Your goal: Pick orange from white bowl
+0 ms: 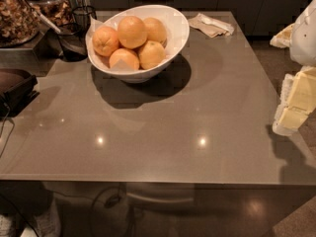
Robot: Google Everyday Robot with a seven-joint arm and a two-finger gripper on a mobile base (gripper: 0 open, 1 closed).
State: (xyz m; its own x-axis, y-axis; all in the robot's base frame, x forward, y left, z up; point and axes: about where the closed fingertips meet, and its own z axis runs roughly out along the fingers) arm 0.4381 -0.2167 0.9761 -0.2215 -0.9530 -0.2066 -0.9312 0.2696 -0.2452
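Observation:
A large glossy white bowl [173,33] with a slanted rim stands at the back of the grey table [163,127]. It holds several oranges: one on top [132,31], one at the left [105,40], one at the back right [155,28] and two in front [124,59] [151,54]. My gripper [295,105], cream and white, hangs at the right edge of the view beside the table's right edge. It is far from the bowl and holds nothing that I can see.
A dark glass jar of brown bits [15,14] and a small dark cup [71,41] stand left of the bowl. A folded napkin [212,24] lies at the table's far right. A dark object [15,88] sits at the left edge.

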